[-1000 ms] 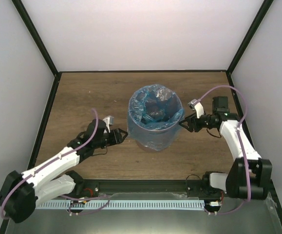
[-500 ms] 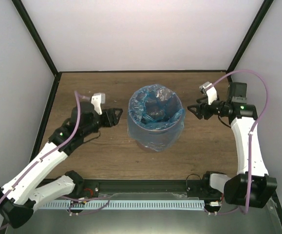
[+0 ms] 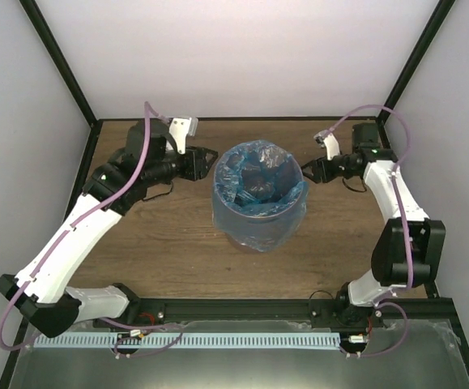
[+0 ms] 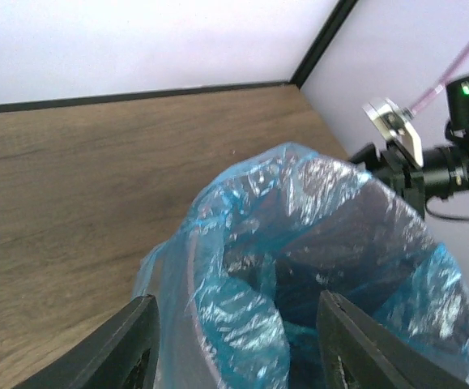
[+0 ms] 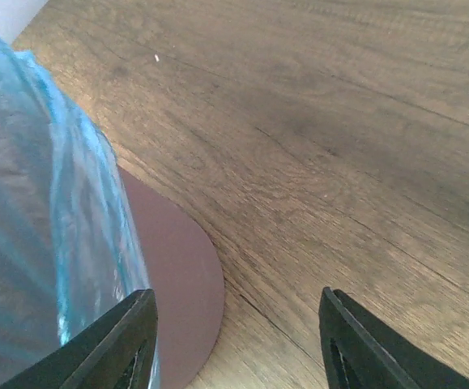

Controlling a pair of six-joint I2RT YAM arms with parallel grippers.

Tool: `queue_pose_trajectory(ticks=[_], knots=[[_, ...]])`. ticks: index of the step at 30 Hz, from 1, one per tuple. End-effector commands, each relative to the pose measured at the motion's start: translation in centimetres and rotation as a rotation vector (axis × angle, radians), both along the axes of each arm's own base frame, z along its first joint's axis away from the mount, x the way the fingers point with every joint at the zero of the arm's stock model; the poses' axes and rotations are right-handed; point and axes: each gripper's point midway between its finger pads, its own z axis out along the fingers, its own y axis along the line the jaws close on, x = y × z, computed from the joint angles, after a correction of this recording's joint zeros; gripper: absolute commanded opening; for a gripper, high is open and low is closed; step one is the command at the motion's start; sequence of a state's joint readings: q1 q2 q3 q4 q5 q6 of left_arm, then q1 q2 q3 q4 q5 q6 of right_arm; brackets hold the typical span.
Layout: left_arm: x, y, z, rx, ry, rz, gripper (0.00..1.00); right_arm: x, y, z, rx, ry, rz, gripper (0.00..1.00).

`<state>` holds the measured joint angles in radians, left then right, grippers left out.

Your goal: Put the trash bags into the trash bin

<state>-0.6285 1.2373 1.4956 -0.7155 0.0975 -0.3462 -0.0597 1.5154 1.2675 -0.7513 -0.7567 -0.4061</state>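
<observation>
Left arm (image 3: 80,235) reaching forward, left gripper (image 3: 205,163) pointing right, jaws apart, right arm (image 3: 396,203) folded inward, right gripper (image 3: 306,172) pointing left, jaws apart

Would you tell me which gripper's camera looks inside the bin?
The left gripper's: it shows the bin's inside; the right gripper's shows only the outer wall and table.

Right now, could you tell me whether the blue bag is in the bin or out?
In: the trash bag lines the trash bin, its edge draped over the rim.
</observation>
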Motion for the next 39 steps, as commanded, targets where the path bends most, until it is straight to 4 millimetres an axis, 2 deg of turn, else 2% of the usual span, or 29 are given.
queue_pose_trajectory(ticks=[1,4,10,15,17,19,22,25,29,33,37,39], knots=[[-2.1,0.4,-0.8,0.086,0.060,-0.068,0.52,1.4,2.7,0.4,0.005,-0.031,0.024,0.55],[-3.1,0.6,-0.9,0.110,0.076,-0.106,0.50,0.3,5.8,-0.5,0.017,0.000,0.087,0.55],[-5.5,1.2,-1.4,0.133,0.112,-0.172,0.48,-4.1,12.4,-1.9,0.004,0.018,0.240,0.55],[-7.3,1.5,-2.5,0.150,0.183,-0.215,0.40,-8.3,16.0,-3.6,-0.046,-0.013,0.382,0.58],[-8.3,1.1,-2.8,0.133,0.211,-0.252,0.35,-8.7,16.4,-4.0,-0.049,-0.006,0.396,0.58],[-9.3,0.4,-3.0,0.106,0.242,-0.293,0.31,-8.1,16.2,-3.9,-0.065,-0.006,0.382,0.59],[-10.4,-0.4,-4.0,0.121,0.289,-0.330,0.26,-7.0,14.8,-2.5,-0.041,-0.037,0.341,0.62],[-11.7,-0.9,-6.4,0.233,0.337,-0.343,0.23,-5.8,12.2,-1.1,-0.025,-0.064,0.274,0.65],[-12.9,-1.0,-9.7,0.398,0.393,-0.333,0.16,-5.0,8.1,-0.5,-0.028,-0.098,0.172,0.68],[-12.6,-0.9,-11.8,0.475,0.417,-0.319,0.13,-5.2,5.2,-1.2,-0.021,-0.134,0.092,0.70],[-12.2,-1.2,-14.5,0.564,0.468,-0.322,0.11,-6.9,4.6,-3.4,-0.026,-0.191,0.068,0.70],[-12.1,-1.5,-16.0,0.602,0.495,-0.337,0.11,-7.2,4.5,-3.0,-0.032,-0.211,0.076,0.70]])
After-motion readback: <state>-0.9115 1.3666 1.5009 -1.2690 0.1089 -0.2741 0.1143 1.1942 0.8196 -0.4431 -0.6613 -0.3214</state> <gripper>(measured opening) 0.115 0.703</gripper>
